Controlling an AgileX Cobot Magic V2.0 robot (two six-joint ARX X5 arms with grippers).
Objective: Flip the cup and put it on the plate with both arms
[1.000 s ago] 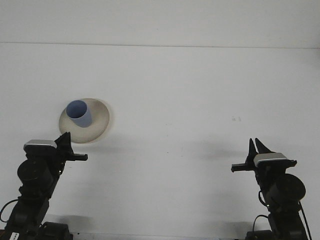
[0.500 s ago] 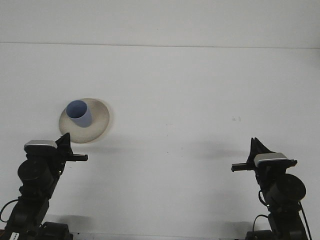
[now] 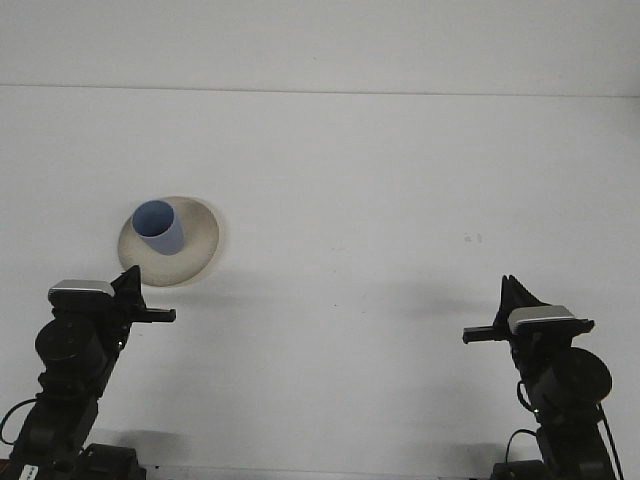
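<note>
Standing on the cream plate [image 3: 196,250], the blue cup [image 3: 158,227] opens upward.

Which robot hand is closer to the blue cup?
The left one. The left gripper sits just below the blue cup on its plate. The right gripper is far off on the other side of the table.

Looks like a robotics lab or test bench, not anybody's home. The whole scene is one bare white tabletop [image 3: 400,200] running back to a plain white wall [image 3: 320,40] (no decor or clutter anywhere). Two black jointed robot arms [image 3: 70,370] are mounted at the near edge, with loose black cables [image 3: 15,415] hanging by their bases, so it's clearly a staged setup.
</note>
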